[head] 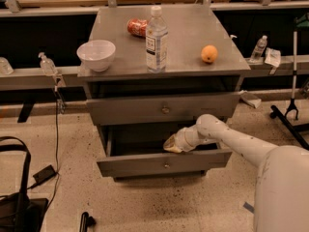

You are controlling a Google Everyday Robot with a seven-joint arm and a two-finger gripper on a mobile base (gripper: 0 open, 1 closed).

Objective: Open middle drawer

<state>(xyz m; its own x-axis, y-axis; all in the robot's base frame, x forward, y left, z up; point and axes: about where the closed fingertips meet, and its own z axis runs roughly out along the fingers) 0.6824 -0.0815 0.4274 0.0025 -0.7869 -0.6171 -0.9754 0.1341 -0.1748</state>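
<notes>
The grey cabinet (227,64) shows two drawer fronts with small round knobs. The lower one is the middle drawer (145,166). It is pulled out and shows a dark opening behind its front. The upper front (125,111) is wider and sits just under the top. My gripper (172,144) is at the end of the white arm (231,139), which comes in from the right. The gripper is in the opening, just above and behind the middle drawer's top edge, right of centre. The lowest drawer is hidden under the pulled-out one.
On the cabinet top stand a white bowl (96,54), a water bottle (156,40), a red can lying down (137,27) and an orange (209,53). A black bag (17,202) and a cable (55,144) lie on the floor at left. A black stand (292,105) is at right.
</notes>
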